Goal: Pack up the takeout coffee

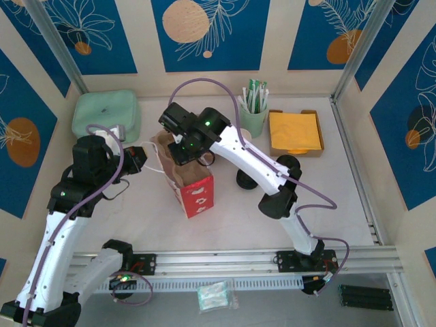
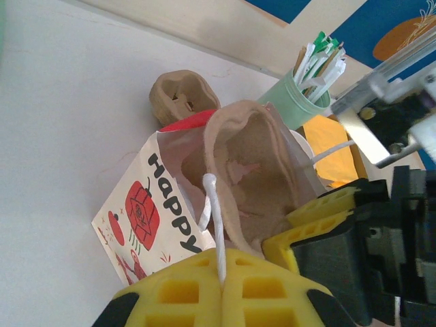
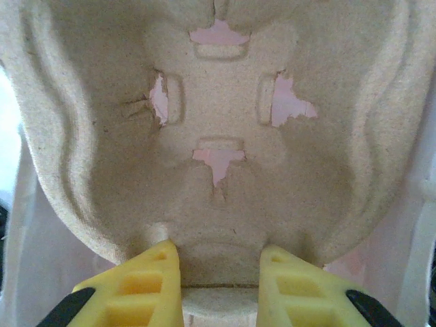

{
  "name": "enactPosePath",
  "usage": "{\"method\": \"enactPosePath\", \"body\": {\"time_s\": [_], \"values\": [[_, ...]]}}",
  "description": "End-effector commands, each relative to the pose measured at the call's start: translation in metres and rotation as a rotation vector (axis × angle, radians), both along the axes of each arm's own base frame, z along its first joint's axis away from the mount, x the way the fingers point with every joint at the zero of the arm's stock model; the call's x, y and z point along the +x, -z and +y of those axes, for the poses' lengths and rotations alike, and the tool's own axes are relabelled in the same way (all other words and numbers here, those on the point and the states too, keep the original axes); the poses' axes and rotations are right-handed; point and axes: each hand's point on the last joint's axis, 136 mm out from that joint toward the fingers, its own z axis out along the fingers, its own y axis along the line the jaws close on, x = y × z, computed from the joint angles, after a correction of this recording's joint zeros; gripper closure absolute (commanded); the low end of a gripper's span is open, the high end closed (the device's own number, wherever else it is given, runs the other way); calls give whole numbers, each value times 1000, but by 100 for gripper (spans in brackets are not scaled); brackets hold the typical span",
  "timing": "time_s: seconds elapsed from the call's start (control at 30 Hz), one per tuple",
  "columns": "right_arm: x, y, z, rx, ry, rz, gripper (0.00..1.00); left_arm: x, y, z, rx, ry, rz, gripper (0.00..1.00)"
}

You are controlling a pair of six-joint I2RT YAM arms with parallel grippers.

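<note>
A paper bag (image 1: pixel 196 189) with red print and the word HAPPY (image 2: pixel 146 211) stands at the table's middle, mouth open. My left gripper (image 1: pixel 145 162) (image 2: pixel 221 262) is shut on its white string handle (image 2: pixel 216 218). My right gripper (image 1: pixel 182 151) (image 3: pixel 219 272) is shut on the edge of a brown pulp cup carrier (image 3: pixel 225 116), which sits tilted in the bag's mouth (image 2: pixel 248 163). The carrier's cup slots are empty. The takeout coffee is mostly out of view.
A mint cup of sachets and stirrers (image 1: pixel 253 112) and a tray of orange napkins (image 1: pixel 294 133) stand at the back right. A green box (image 1: pixel 107 114) is at the back left. Black lids (image 1: pixel 289 163) lie under the right arm.
</note>
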Motion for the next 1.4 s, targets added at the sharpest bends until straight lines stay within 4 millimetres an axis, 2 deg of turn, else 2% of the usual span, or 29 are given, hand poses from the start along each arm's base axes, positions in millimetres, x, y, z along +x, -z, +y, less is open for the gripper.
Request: {"method": "enactPosePath", "body": {"time_s": [0.0,0.53,0.93,1.37], "values": [[-11,16,-1,-47,-25,53,76,2,-4,4,-2,-24,-17,100],[-17,21,-6,-77,-33,83,76,3,-5,3,-7,-22,-19,100],[-20,45,-4,-114,-15,158,75,1,-4,3,-11,-19,-18,100],[-12,62,-5,-148,54,170,73,1,-5,0,-28,-7,-23,100]]}}
